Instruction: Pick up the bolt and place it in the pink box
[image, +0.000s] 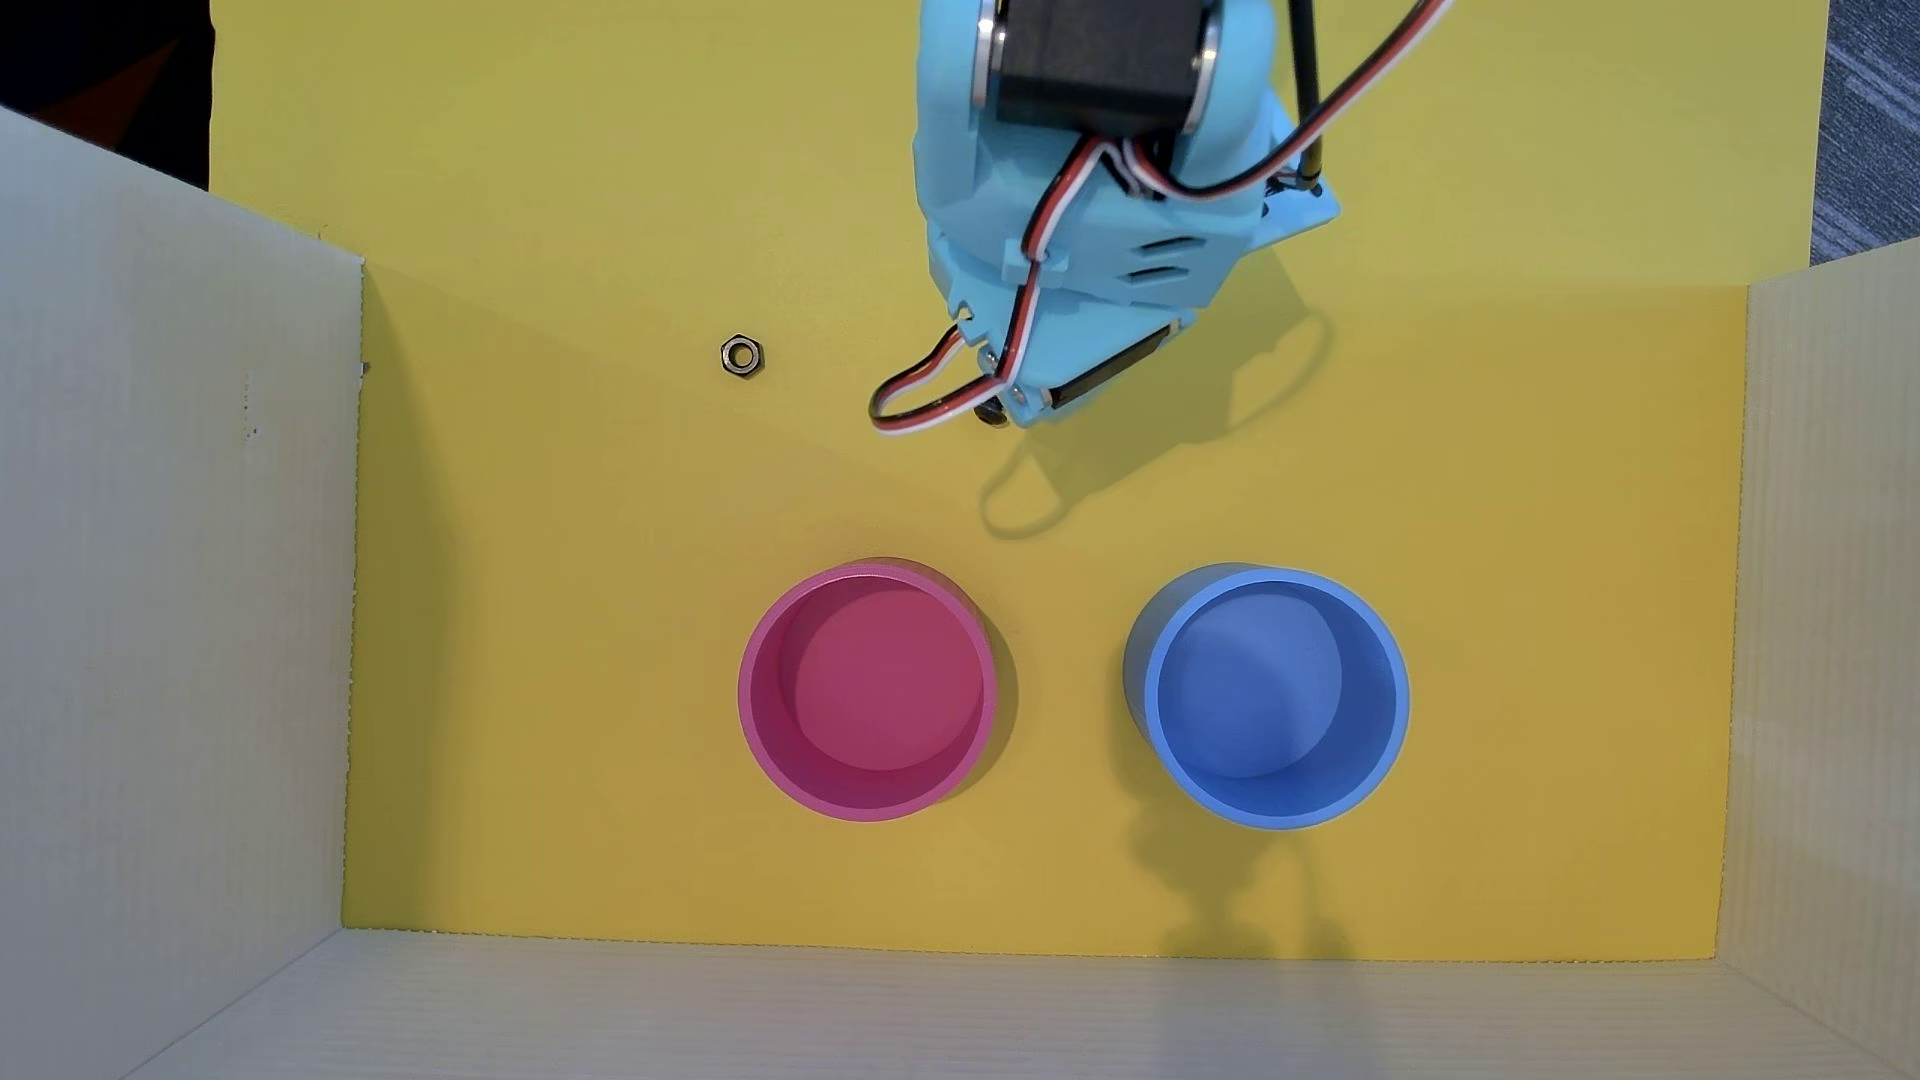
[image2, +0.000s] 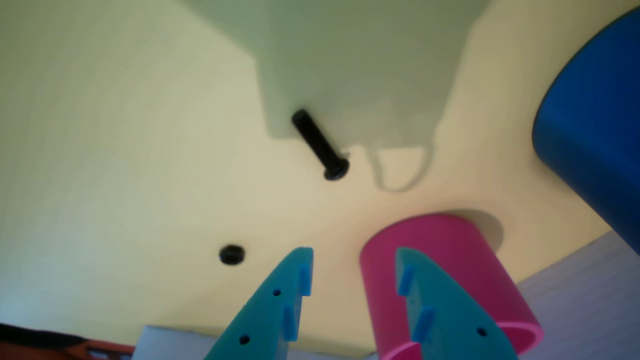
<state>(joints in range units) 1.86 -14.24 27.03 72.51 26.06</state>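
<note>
Overhead view: arm enters from the top edge; its body covers the gripper tips and nearly all of the bolt (image: 992, 413), of which only a dark speck shows at the arm's lower end, on the yellow mat (image: 582, 540). Pink box (image: 868, 694) stands empty below that spot, blue cup (image: 1273, 696) to its right, well apart from it. Hex nut (image: 741, 356) lies alone on the mat, left of the arm. White walls (image: 166, 582) fence the workspace. Wrist view: gripper (image2: 352, 270) is spread wide and holds nothing. Bolt (image2: 320, 145) lies flat on the mat, ahead of the tips, in the arm's shadow, head nearer the pink box (image2: 450, 270). Nut (image2: 232, 254) sits apart. Judgement: bolt is rigid, light, likely to roll; threads should give grip. Best taken across mid-shaft. Nothing lies between tips and bolt; the nut and blue cup (image2: 595, 125) look clear of the path.
</note>
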